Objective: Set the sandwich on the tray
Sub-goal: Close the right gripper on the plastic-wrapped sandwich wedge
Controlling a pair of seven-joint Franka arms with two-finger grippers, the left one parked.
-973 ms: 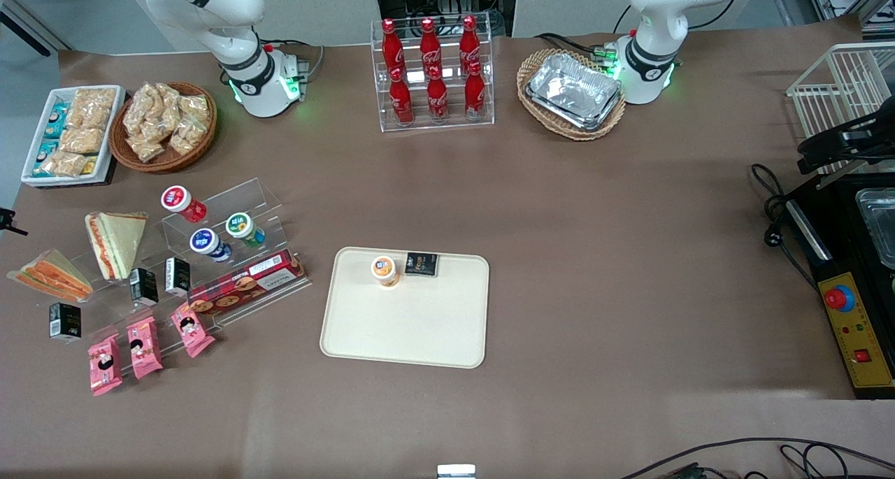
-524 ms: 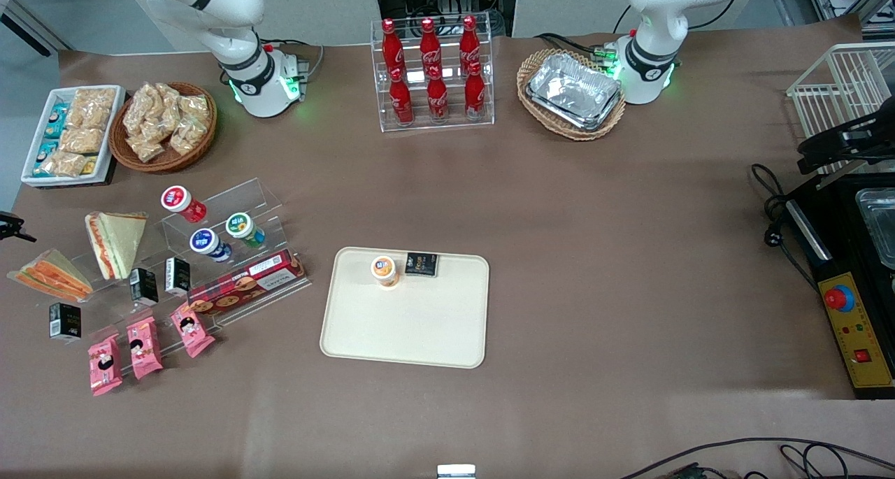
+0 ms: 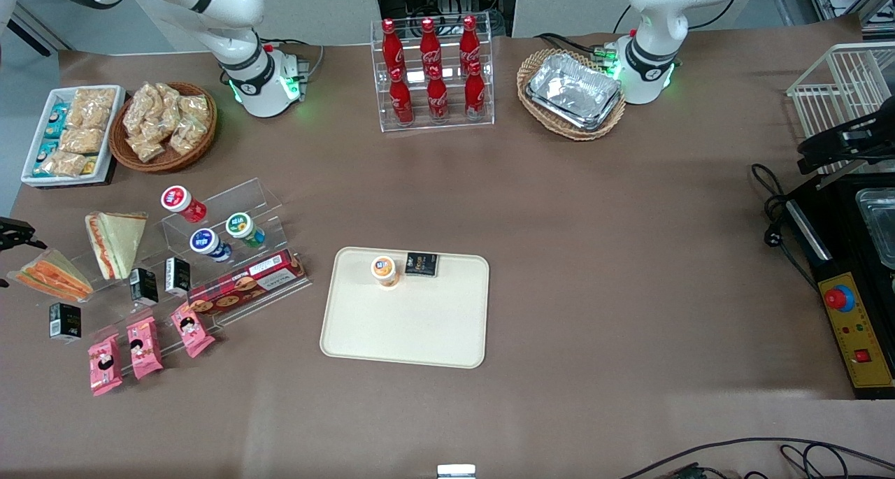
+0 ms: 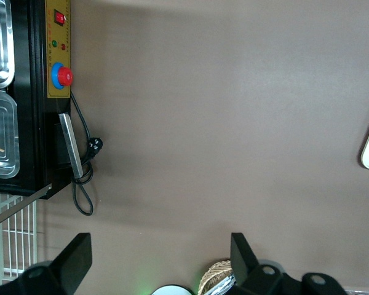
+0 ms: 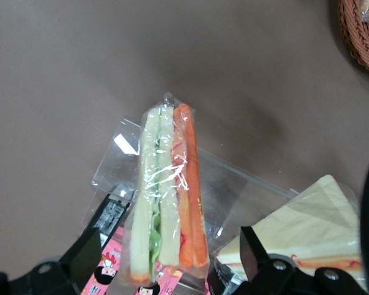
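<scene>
**Q:** State the containers and their contents, nearest the front camera first.

**A:** The tray (image 3: 419, 332) lies flat near the table centre. It holds two items along its edge farthest from the front camera: an orange-lidded cup (image 3: 384, 270) and, just beside it, a small black box (image 3: 421, 263). The rest of its surface is bare. Farther from the camera, a clear bottle rack (image 3: 433, 73) holds six red cola bottles (image 3: 430, 70) in two tiers. Toward the parked arm's end, a wicker basket (image 3: 570, 94) holds stacked foil trays (image 3: 575, 89). Toward the working arm's end, a second wicker basket (image 3: 162, 126) holds bagged snacks, and a white snack tray (image 3: 72, 135) beside it holds further packets.

**Q:** Location of the sandwich?

**A:** The sandwich (image 5: 169, 196) rests on a clear acrylic display stand (image 3: 175, 255) at the working arm's end of the table, well apart from the tray. It is wrapped, with orange, white and green layers showing. A paler wedge sandwich (image 3: 115, 241) stands just beside it.

**Q:** Gripper status?

**A:** The gripper (image 5: 166, 270) hangs above the sandwich with its two fingers spread wide, one to each side of the wedge, gripping nothing.
</scene>
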